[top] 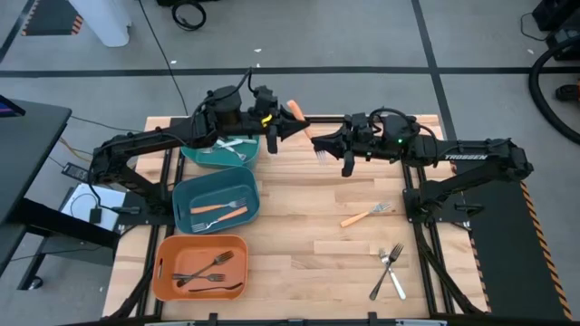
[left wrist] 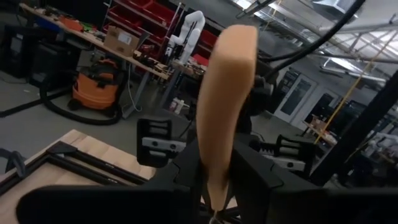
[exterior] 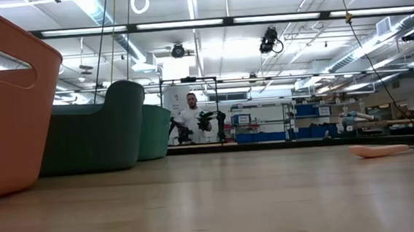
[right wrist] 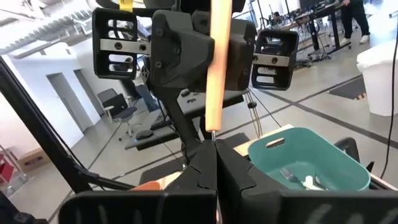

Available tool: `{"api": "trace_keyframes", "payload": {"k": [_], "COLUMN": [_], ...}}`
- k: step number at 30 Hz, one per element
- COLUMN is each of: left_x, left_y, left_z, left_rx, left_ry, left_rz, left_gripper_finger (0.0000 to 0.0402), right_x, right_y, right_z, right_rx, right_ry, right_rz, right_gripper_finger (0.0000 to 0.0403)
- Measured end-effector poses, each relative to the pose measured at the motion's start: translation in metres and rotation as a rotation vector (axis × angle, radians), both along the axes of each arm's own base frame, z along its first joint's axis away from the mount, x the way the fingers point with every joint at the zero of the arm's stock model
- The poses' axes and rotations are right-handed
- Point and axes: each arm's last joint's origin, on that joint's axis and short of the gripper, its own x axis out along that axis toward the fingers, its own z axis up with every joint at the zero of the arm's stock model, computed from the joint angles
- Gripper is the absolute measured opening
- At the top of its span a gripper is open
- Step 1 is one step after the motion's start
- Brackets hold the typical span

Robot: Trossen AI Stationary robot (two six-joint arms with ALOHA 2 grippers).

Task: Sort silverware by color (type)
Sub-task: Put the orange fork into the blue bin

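An orange-handled fork (top: 294,110) is held in the air over the table's far middle, between both grippers. It stands roughly upright, its handle (left wrist: 227,93) leaning toward the far edge and its pale tines (top: 320,156) below. My left gripper (top: 276,129) comes from the left and my right gripper (top: 317,143) from the right. They meet tip to tip, and both are shut on the fork. On the table lie another orange-handled fork (top: 365,215) and a black fork and a silver utensil (top: 390,267). My left gripper (left wrist: 216,180) has the narrow lower end of the orange handle (left wrist: 214,177) pinched between its two fingers, coming level from the table's left. The fork is clear of the table, handle up. My right gripper (right wrist: 216,155) pinches the thin metal neck (right wrist: 214,135) just below the handle (right wrist: 217,62), coming level from the table's right, across the fork.
Three bins line the table's left side. The far teal bin (top: 195,156) holds pale forks, the middle blue-green bin (top: 186,195) holds orange-handled forks, and the near orange bin (top: 163,263) holds black forks. A person stands in the room far behind (exterior: 191,113).
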Motion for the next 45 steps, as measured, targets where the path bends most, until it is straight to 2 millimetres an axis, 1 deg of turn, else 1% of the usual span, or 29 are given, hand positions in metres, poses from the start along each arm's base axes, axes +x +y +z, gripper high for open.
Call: {"api": "trace_keyframes", "payload": {"k": [4,11,14,19,21,25,29,31,33,35,37,39,40,42,45], "left_x": [0.0,0.0,0.0,-0.002,-0.005,-0.025,-0.061,-0.086,-0.106,-0.122,-0.131,-0.141,-0.142,-0.141,-0.135], "left_y": [0.0,0.0,0.0,0.0,-0.001,-0.007,-0.018,-0.024,-0.03,-0.034,-0.039,-0.042,-0.043,-0.046,-0.049], "left_z": [0.0,0.0,-0.002,-0.01,-0.009,-0.007,-0.005,-0.009,-0.014,-0.025,-0.033,-0.042,-0.045,-0.052,-0.068], "left_rx": [0.019,0.022,0.025,0.031,0.038,0.066,0.087,0.078,0.061,0.029,0.021,0.03,0.043,0.058,0.068], "left_ry": [-0.003,0.002,0.02,0.118,0.134,0.238,0.414,0.549,0.676,0.849,0.982,1.137,1.195,1.276,1.327], "left_rz": [-0.002,-0.001,0.001,0.004,0.001,-0.02,-0.058,-0.077,-0.085,-0.08,-0.071,-0.05,-0.052,-0.061,-0.074], "left_gripper_finger": [0.0052,0.0052,0.0052,0.0052,0.0052,0.0052,0.0052,0.0052,0.0052,0.0052,0.0053,0.0066,0.007,0.0073,0.0062], "right_x": [0.0,0.0,0.0,0.0,0.0,0.0,0.0,0.0,0.0,0.0,0.0,0.0,0.0,0.0,0.0], "right_y": [0.0,0.0,0.0,0.0,0.0,0.0,0.001,0.001,0.001,0.001,0.001,0.0,0.0,-0.001,-0.001], "right_z": [0.0,0.0,-0.001,0.0,0.0,0.0,-0.001,-0.001,-0.001,-0.001,-0.001,-0.001,-0.001,-0.001,-0.001], "right_rx": [-0.005,-0.02,-0.052,-0.052,-0.05,-0.043,-0.043,-0.044,-0.045,-0.053,-0.053,-0.054,-0.054,-0.054,-0.054], "right_ry": [0.0,0.004,0.012,0.004,0.008,0.009,0.012,0.013,0.013,0.014,0.014,0.015,0.015,0.016,0.016], "right_rz": [0.0,-0.001,-0.002,-0.002,0.0,0.001,0.019,0.036,0.046,0.046,0.043,0.039,0.03,0.018,0.016], "right_gripper_finger": [0.0,0.0007,0.0023,0.006,0.0074,0.0089,0.0089,0.0089,0.0089,0.0089,0.0089,0.0089,0.0089,0.0089,0.0089]}}
